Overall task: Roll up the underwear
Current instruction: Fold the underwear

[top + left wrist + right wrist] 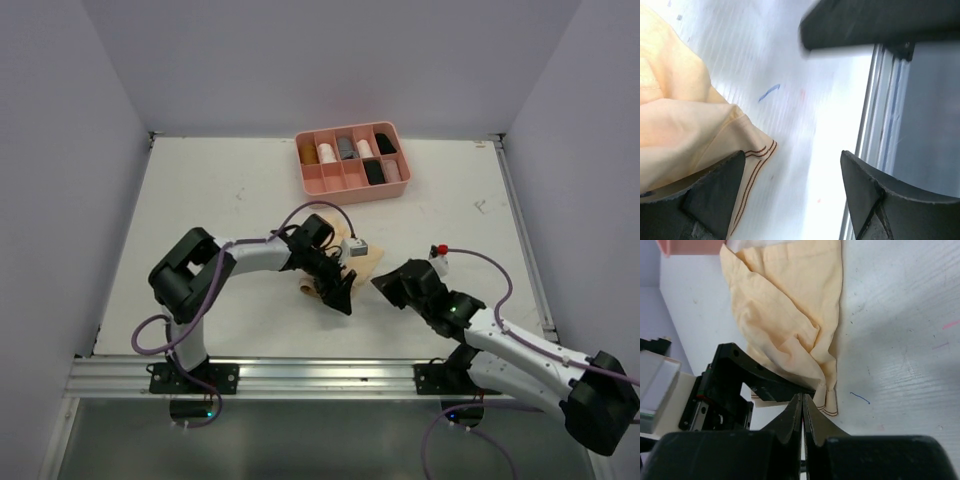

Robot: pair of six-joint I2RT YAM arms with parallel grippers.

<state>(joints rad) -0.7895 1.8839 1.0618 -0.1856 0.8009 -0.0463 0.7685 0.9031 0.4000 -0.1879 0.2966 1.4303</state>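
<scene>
tan underwear (790, 315) lies crumpled on table (200, 200) | left gripper (790, 185): jaws wide, one finger against underwear's stitched hem | right gripper (803, 401): jaws pinched together, tips beside same hem

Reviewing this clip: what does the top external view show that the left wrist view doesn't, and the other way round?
Only top external: the pink divided tray at the table's far side, rolled garments in its compartments, and both whole arms.
Only left wrist: brown stitched lines along the garment's hem, and a short blue mark on the table.
Both: the pale tan underwear, the left gripper with jaws open at it, the right gripper, blurred in the wrist view, and the metal rail at the near edge.
</scene>
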